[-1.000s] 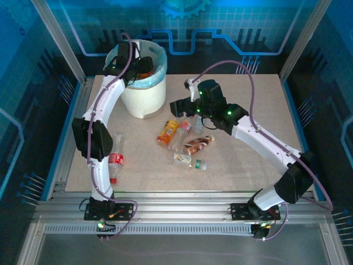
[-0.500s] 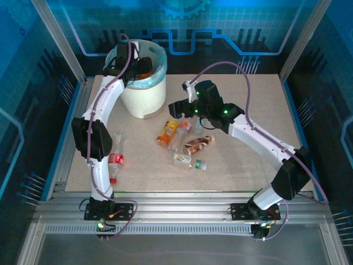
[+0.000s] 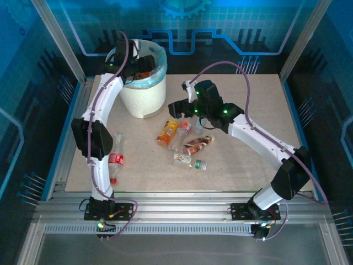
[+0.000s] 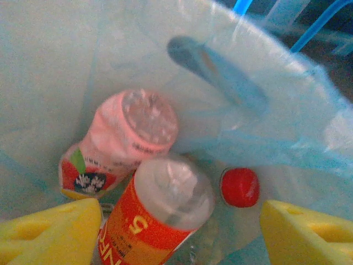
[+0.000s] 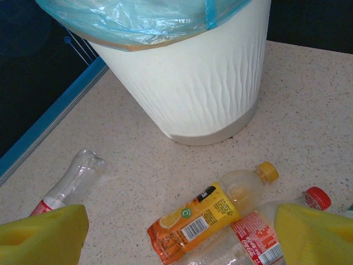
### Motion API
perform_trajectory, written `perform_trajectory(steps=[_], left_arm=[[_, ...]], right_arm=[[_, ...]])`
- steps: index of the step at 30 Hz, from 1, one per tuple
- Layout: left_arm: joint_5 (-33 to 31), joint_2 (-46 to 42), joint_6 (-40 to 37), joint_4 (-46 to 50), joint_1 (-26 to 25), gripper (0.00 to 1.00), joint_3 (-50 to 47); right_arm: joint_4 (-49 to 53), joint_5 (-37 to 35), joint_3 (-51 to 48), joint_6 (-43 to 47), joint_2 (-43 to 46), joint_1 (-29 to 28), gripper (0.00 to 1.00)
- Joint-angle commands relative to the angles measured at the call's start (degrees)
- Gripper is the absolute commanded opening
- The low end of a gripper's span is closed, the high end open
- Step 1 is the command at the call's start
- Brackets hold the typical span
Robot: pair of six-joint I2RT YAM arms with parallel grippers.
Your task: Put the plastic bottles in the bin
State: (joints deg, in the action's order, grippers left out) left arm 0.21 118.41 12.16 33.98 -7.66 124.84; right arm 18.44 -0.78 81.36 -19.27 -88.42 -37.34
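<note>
My left gripper (image 3: 139, 64) hangs open over the bin (image 3: 144, 100), a white bucket with a light-blue liner. Its wrist view looks down into the liner (image 4: 265, 138), between the yellow fingers (image 4: 49, 232). There a bottle with an orange-red label (image 4: 157, 215) lies below them, untouched, beside a pink bottle (image 4: 127, 138) and a red cap (image 4: 240, 186). My right gripper (image 3: 175, 109) stands open above the table, over an orange-label bottle (image 5: 209, 218) and a red-label bottle (image 5: 259, 243). Neither touches its fingers (image 5: 314, 232).
More bottles lie mid-table: a brown one (image 3: 198, 143) and a green-capped one (image 3: 188, 161). A red-label bottle (image 3: 115, 163) rests by the left arm. A crushed clear bottle (image 5: 71, 182) lies left of the white bin wall (image 5: 204, 72). Blue-lit frame rails surround the table.
The left gripper's jaws have spread wider over the bin, and the orange-red bottle now lies free below them. The right arm has shifted slightly left.
</note>
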Motion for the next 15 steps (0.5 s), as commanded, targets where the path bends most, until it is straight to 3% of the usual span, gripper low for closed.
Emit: perform_trajectory(steps=[1, 15], left_arm=[[1.8, -1.2, 1.3, 1.0, 0.2, 0.77, 3.4], [4.3, 0.8, 3.6, 1.8, 0.2, 0.69, 9.0]], right_arm=[[-0.8, 1.6, 0.4, -0.7, -0.2, 1.5, 0.89], [0.5, 1.9, 1.9, -0.7, -1.5, 2.4, 0.88]])
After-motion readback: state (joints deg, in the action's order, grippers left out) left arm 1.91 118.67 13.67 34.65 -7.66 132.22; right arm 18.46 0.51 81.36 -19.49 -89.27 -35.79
